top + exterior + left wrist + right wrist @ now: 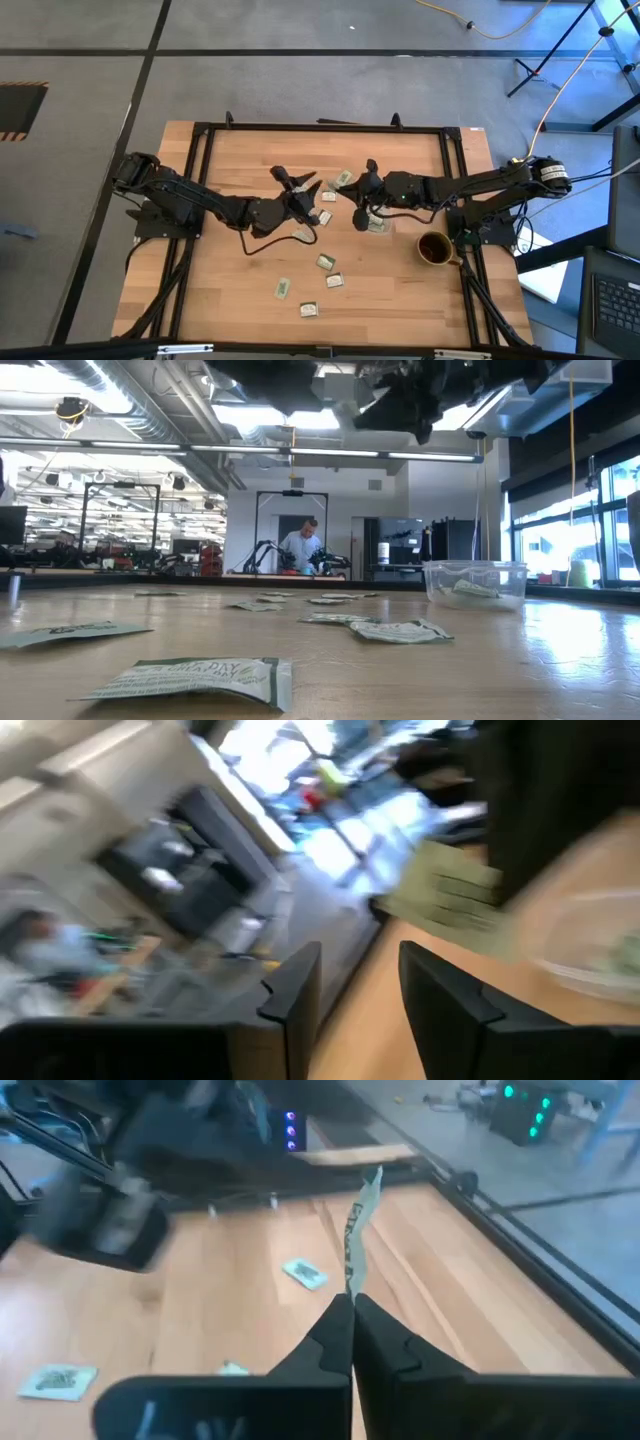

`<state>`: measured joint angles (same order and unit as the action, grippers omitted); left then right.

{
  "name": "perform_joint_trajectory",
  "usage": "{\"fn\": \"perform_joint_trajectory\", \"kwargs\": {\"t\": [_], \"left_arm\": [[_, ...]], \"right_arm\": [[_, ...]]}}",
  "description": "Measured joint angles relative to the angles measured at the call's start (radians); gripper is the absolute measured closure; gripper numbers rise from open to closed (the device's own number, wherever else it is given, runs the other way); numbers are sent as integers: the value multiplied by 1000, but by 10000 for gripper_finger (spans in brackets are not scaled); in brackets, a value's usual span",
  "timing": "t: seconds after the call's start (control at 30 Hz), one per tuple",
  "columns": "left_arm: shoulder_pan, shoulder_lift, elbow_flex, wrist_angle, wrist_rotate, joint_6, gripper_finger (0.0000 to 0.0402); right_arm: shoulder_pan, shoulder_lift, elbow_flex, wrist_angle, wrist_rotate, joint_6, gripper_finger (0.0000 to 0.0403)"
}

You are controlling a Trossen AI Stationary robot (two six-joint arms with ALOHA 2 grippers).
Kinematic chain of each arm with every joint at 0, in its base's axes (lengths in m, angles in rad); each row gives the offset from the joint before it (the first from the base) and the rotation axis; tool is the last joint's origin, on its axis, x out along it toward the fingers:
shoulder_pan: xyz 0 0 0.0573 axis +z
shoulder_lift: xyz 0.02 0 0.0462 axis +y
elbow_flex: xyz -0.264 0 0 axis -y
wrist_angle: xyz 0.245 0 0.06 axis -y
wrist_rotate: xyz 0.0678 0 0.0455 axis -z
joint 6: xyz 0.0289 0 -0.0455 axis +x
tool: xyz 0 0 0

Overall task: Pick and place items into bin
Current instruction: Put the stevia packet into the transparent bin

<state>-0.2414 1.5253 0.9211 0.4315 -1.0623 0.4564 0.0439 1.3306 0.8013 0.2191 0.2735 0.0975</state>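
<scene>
Two dark claws near frame centre above the wooden table: right claw pinched shut on a pale green flat packet, left claw spread open, empty. Small clear plastic tub at right in the low view.

You look straight down on the whole table from the high camera. The low one sits at tabletop height, close to a packet, facing the room beyond. Each wrist camera looks past its own fingers. High and low views share the bin.
</scene>
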Motion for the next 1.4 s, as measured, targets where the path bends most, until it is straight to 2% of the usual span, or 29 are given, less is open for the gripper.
{"fn": "perform_joint_trajectory", "kwargs": {"t": [0.07,0.13,0.2,0.27,0.33,0.5,0.67,0.83,1.13,1.4], "left_arm": [[-1,-27,0,-122,96,-131,267],[3,-58,0,-246,240,-266,267],[22,-87,0,-365,367,-380,271],[46,-109,0,-485,450,-478,278],[73,-128,0,-590,507,-556,284],[145,-144,1,-792,677,-678,297],[206,-139,1,-904,830,-720,304],[264,-138,1,-1049,924,-776,309],[366,-121,0,-1277,916,-892,306],[444,-70,-48,-1263,968,-893,279]], "right_arm": [[-8,-17,0,-57,3,14,401],[-20,-38,0,-130,3,37,401],[-31,-69,0,-244,3,77,401],[-46,-100,0,-375,-23,120,401],[-64,-129,0,-513,-89,181,402],[-91,-140,0,-762,-336,293,402],[-93,-89,0,-845,-405,342,402],[-93,-26,0,-854,-467,343,402],[-93,36,0,-870,-465,341,393],[-93,36,0,-878,-424,343,369]]}}
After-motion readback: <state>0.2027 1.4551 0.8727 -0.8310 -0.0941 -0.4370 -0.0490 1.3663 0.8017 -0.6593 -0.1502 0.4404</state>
